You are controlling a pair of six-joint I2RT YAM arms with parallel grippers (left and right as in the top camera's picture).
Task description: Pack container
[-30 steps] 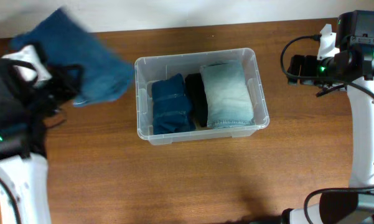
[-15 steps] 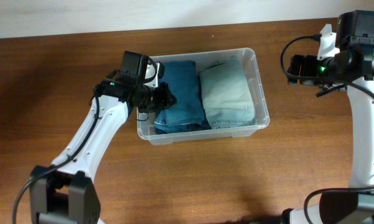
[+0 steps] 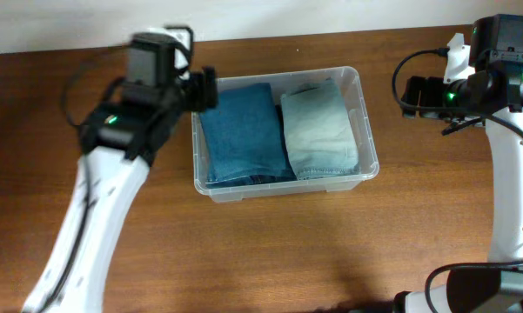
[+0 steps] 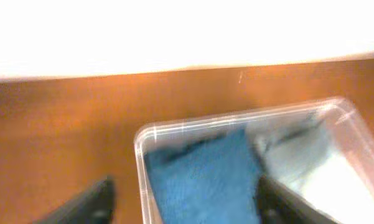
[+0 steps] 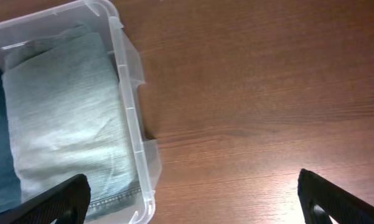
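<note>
The clear plastic container (image 3: pixel 283 188) stands mid-table. Inside it, folded blue jeans (image 3: pixel 241 132) lie flat on the left and folded pale jeans (image 3: pixel 318 130) lie on the right. My left gripper (image 3: pixel 203 89) is open and empty, raised above the container's far left corner. The blurred left wrist view shows its fingers (image 4: pixel 183 208) spread over the container rim (image 4: pixel 139 155) and the blue jeans (image 4: pixel 205 180). My right gripper (image 3: pixel 415 94) is open and empty to the right of the container, with its fingers (image 5: pixel 196 205) over bare wood beside the container wall (image 5: pixel 127 93) and the pale jeans (image 5: pixel 62 124).
The brown wooden table (image 3: pixel 270 252) runs all round the container. A white wall edge (image 3: pixel 87 22) borders the table at the back. The right arm's body (image 3: pixel 513 174) stands along the right edge.
The left gripper carried the blue jeans in from the left, laid them in the container over darker folded clothes, let go, and has now lifted back toward the far left corner. The right arm is still.
</note>
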